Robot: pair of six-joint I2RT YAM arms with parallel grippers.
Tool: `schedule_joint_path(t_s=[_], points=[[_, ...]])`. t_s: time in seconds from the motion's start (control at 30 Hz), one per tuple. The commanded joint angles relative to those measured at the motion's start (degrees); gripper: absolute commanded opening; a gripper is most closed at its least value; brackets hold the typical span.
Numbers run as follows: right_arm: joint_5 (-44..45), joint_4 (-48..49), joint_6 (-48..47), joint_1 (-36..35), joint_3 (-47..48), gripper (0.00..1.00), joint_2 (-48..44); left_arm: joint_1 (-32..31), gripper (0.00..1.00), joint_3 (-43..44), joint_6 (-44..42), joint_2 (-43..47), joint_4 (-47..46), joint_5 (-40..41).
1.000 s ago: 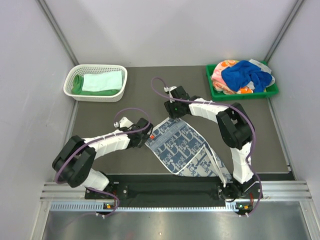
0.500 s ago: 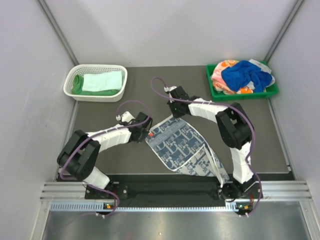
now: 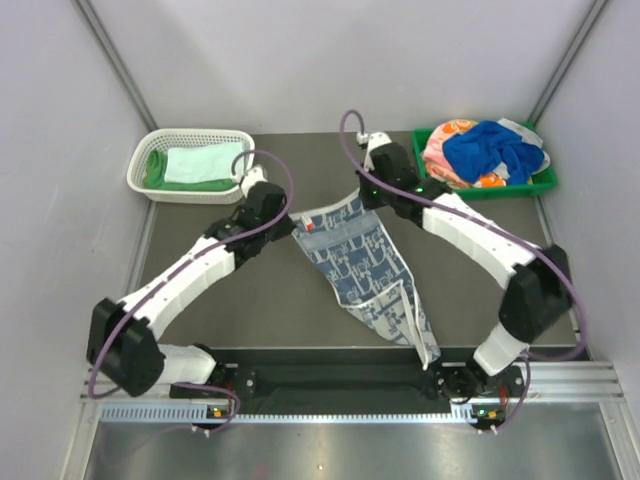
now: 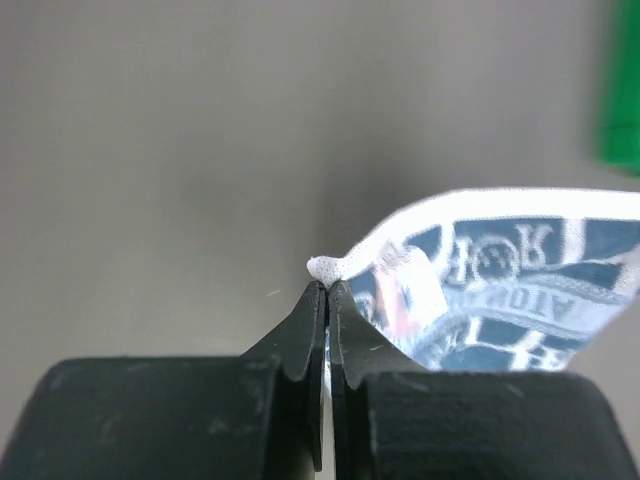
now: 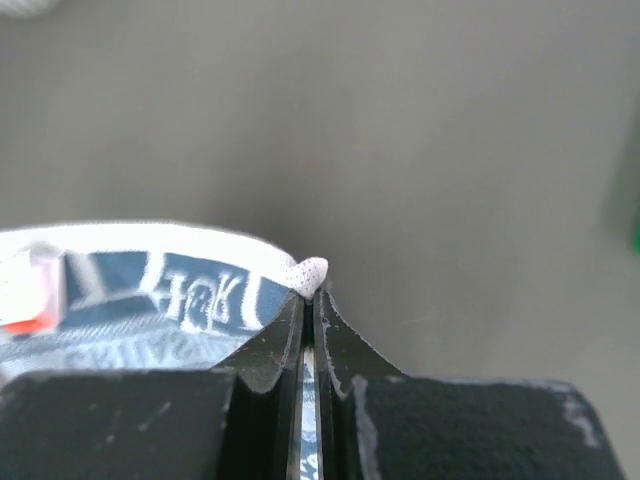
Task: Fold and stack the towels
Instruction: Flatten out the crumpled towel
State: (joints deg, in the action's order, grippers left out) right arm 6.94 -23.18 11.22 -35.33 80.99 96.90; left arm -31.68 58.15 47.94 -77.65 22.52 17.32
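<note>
Fingers (image 4: pixel 298 335) of my left gripper (image 4: pixel 327 288) were clamped on one far corner of the printed towel (image 3: pixel 352 250). My right gripper (image 5: pixel 310 292) was clamped on the other corner, and only a nub of hem showed past each tip. The far edge hung lifted between them over the table (image 3: pixel 250 300), with the near end trailing to the front edge.

Risks, my call:
- The bite was thin, so a corner could slip under pull.
- Uneven arm travel would skew the fold.
- The trailing end could drag and bunch.

Other towels lay in the basket (image 3: pixel 190 196) and tray (image 3: pixel 470 190).
</note>
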Motion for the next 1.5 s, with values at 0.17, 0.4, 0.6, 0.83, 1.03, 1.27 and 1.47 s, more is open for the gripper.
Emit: schedule_joint_path(t_s=[0.17, 0.4, 0.6, 0.83, 1.03, 1.27, 1.47], points=[[0.62, -0.81, 1.52, -0.18, 1.98, 0.00, -20.16, -0.40, 0.00, 13.37, -17.51, 11.02, 5.60, -9.66], [-0.70, -2.05, 1.52, -1.75, 2.95, 0.00, -31.15, -0.84, 0.00, 22.17, -23.68, 16.38, 11.66, -16.88], [-0.70, -3.54, 1.34, -4.74, 4.52, 0.00, -35.99, -0.93, 0.00, 29.29, -26.85, 18.85, 13.77, -23.11], [0.27, -6.08, 1.78, -8.96, 9.79, 0.00, -38.81, -1.01, 0.00, 36.94, -27.99, 19.55, 15.97, -27.69], [0.97, -9.34, 2.40, -11.95, 17.00, 0.00, -38.98, -1.01, 0.00, 40.63, -26.24, 20.16, 17.02, -28.48], [1.06, -10.48, 2.66, -14.68, 20.78, 0.00, -38.90, -1.01, 0.00, 43.18, -24.83, 21.57, 17.29, -28.39], [1.50, -11.10, 3.01, -15.38, 21.66, 0.00, -39.33, -0.93, 0.00, 43.80, -24.30, 21.66, 17.55, -29.19]])
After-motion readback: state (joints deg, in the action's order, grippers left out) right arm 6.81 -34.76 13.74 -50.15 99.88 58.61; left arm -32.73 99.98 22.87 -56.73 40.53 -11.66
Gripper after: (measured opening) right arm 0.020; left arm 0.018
